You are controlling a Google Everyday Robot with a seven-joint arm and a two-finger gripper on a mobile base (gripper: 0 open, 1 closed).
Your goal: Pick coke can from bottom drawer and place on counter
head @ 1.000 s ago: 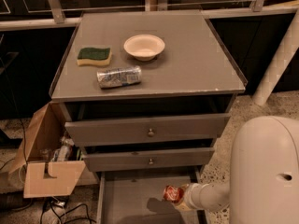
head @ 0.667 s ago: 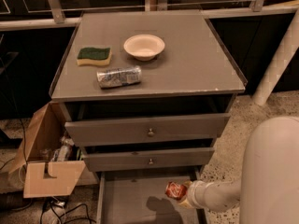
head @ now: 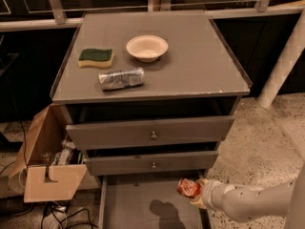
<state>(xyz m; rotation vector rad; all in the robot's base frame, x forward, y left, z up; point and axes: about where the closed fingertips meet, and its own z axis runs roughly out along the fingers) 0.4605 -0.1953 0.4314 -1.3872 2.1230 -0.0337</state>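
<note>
Nearest the camera, the pale arm [head: 252,202] reached in from the lower right, and its hand [head: 194,194] was closed around the coke can [head: 188,188], gripping it from the right. The red can sat tilted in that grip, over the right side of the open bottom drawer [head: 133,209] and close to the drawer's right wall. A dark shadow [head: 162,211] lay on the grey drawer floor just left of and below the can. The can was held clear of the drawer floor.

Above the open drawer, the middle drawer [head: 119,163] stood slightly pulled out, with a small knob [head: 153,165] at its centre. The top drawer [head: 109,135] above it was pulled out a little further and had its own knob [head: 153,136]. To the left of the cabinet an open cardboard box [head: 47,182] rested on the speckled floor [head: 257,142], with cables [head: 57,213] beside it.

Further back, the grey surface [head: 200,66] carried three things on its left half: a crumpled silver can [head: 121,78] lying on its side near the front, a green and yellow sponge [head: 96,57] behind it to the left, and a pale bowl [head: 147,47] just right of the sponge. A white post [head: 283,61] leaned at the far right
</note>
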